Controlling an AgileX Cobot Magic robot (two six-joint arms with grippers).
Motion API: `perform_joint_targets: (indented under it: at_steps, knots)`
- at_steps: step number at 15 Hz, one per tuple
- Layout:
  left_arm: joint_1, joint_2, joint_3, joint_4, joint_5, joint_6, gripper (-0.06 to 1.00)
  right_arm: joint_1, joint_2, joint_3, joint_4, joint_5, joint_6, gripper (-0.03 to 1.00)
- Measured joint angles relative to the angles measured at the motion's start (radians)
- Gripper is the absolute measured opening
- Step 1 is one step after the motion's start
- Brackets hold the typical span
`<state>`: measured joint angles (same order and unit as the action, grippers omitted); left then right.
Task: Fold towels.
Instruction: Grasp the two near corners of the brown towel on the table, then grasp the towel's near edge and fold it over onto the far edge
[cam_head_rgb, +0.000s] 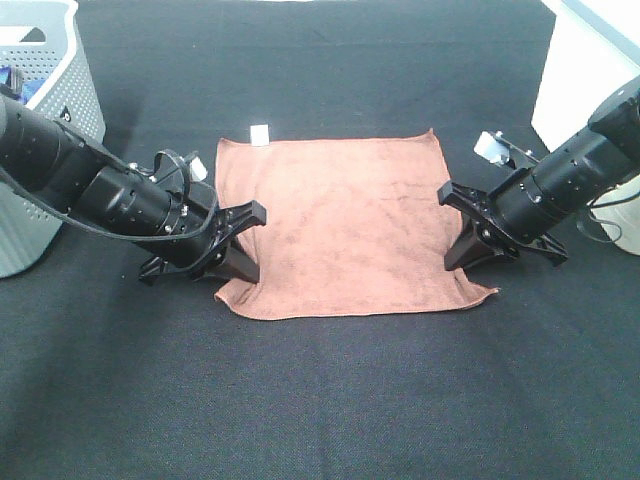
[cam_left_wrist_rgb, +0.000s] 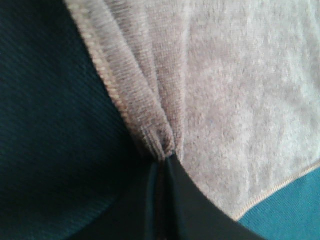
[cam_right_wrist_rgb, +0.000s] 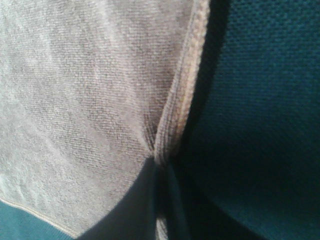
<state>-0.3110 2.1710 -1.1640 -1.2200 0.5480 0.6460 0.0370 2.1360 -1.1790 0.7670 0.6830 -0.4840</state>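
We find both arms reaching low over the surface (cam_head_rgb: 330, 400) from opposite sides, forearms angled inward and down. The left gripper (cam_head_rgb: 243, 245) sits at the left edge of the rust-brown towel (cam_head_rgb: 340, 225), toward its near corner. In the left wrist view, its fingers (cam_left_wrist_rgb: 175, 175) are closed on a puckered fold of hem. The right gripper (cam_head_rgb: 458, 228) is likewise clamped on the right hem, fingers (cam_right_wrist_rgb: 145, 185) pressed together. The towel lies spread flat at centre, with its white tag (cam_head_rgb: 260, 134) on the far edge. The surface is black cloth. A white perforated basket (cam_head_rgb: 60, 60) stands far left.
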Motion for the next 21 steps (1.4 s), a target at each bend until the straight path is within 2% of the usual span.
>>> perform_joint_targets:
  at_steps: [1, 3, 4, 6, 7, 8, 12, 15, 21]
  knots:
    - [0.000, -0.001, 0.000, 0.010, 0.021, -0.008, 0.02, -0.004, 0.000, 0.000, 0.000, 0.006, 0.008, 0.00]
    - [0.000, -0.032, 0.003, 0.098, 0.045, -0.071, 0.02, -0.013, -0.008, 0.001, -0.014, 0.035, 0.020, 0.00]
    - [0.000, -0.075, 0.003, 0.220, 0.064, -0.169, 0.02, -0.014, -0.033, 0.009, -0.035, 0.060, 0.038, 0.00]
    - [0.000, -0.124, 0.018, 0.369, 0.083, -0.288, 0.02, -0.014, -0.088, 0.044, -0.038, 0.074, 0.053, 0.00]
    - [0.000, -0.152, 0.047, 0.418, 0.086, -0.329, 0.02, -0.014, -0.114, 0.078, -0.040, 0.079, 0.054, 0.00]
    - [0.000, -0.152, 0.047, 0.418, 0.086, -0.329, 0.02, -0.014, -0.114, 0.078, -0.040, 0.079, 0.054, 0.00]
    - [-0.002, -0.253, 0.210, 0.446, 0.095, -0.354, 0.02, -0.013, -0.216, 0.246, -0.041, 0.088, 0.054, 0.00]
    - [-0.002, -0.307, 0.234, 0.443, 0.089, -0.354, 0.02, -0.010, -0.261, 0.271, -0.042, 0.073, 0.045, 0.00]
    - [-0.002, -0.342, 0.099, 0.458, -0.053, -0.344, 0.02, 0.010, -0.243, 0.028, -0.024, 0.046, 0.026, 0.00]
